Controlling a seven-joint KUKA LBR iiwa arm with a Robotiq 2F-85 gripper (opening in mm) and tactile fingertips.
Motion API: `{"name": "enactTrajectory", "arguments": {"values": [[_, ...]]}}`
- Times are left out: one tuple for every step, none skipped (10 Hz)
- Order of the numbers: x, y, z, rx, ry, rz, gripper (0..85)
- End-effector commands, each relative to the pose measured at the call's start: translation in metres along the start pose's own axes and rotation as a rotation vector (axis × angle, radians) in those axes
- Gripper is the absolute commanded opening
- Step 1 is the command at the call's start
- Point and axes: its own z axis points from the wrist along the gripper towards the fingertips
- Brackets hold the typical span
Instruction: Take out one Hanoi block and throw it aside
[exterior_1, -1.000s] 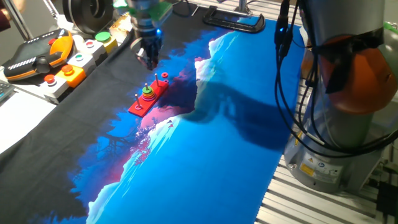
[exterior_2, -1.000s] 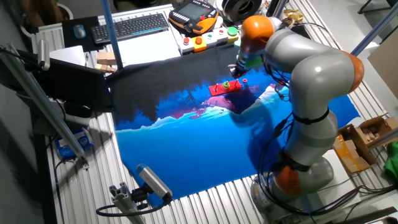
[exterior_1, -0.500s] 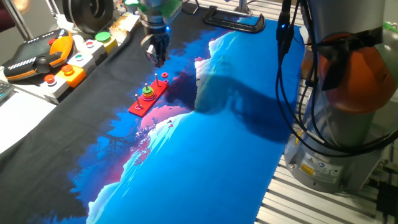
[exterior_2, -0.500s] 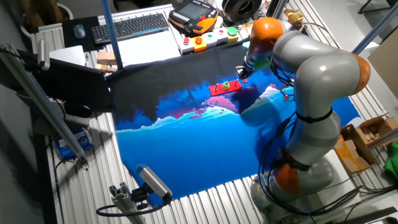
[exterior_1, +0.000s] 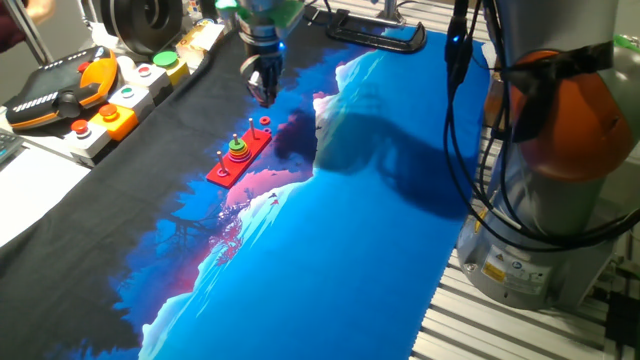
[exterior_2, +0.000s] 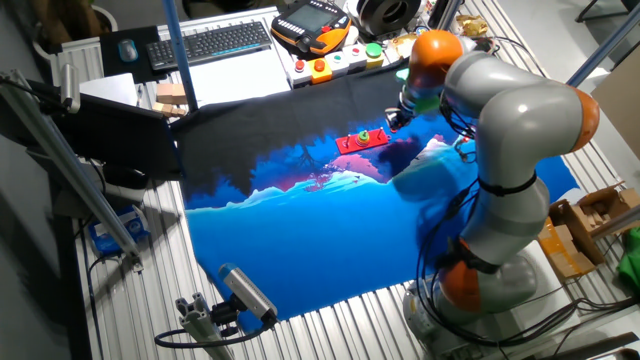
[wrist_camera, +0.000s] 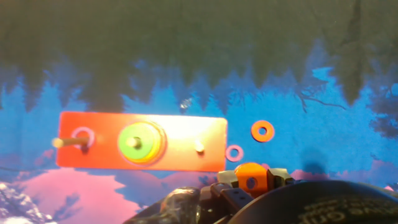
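The Hanoi block (wrist_camera: 262, 131), a tiny flat red-orange ring, lies on the blue cloth just past the empty-peg end of the red peg board (wrist_camera: 186, 142). A small pink ring (wrist_camera: 234, 152) lies beside it. The board (exterior_1: 238, 158) carries a green-topped ring stack (wrist_camera: 138, 142) on its middle peg and a pink ring on its far peg. My gripper (exterior_1: 263, 92) hangs above the cloth near that end of the board (exterior_2: 362, 139). In the hand view a small orange piece with a hole shows at my gripper (wrist_camera: 250, 180). I cannot tell whether it is a held ring.
A button box (exterior_1: 120, 100) and an orange teach pendant (exterior_1: 60, 95) stand at the left edge beside the black cloth. A keyboard (exterior_2: 210, 42) lies behind. The arm's base (exterior_1: 560, 150) and cables stand at the right.
My gripper has moved rightward, from above the board to above the cloth just past its empty-peg end. The board and the rings on the cloth have not moved.
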Motion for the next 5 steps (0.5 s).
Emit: {"name": "enactTrajectory", "arguments": {"values": [[0.001, -0.003, 0.005, 0.000, -0.001, -0.007, 0.7], [0.002, -0.006, 0.011, 0.000, -0.004, -0.015, 0.7], [0.002, -0.008, 0.017, -0.004, -0.007, -0.019, 0.7], [0.003, -0.011, 0.025, -0.002, -0.013, -0.024, 0.7], [0.002, -0.012, 0.032, -0.008, -0.013, -0.026, 0.7]]}}
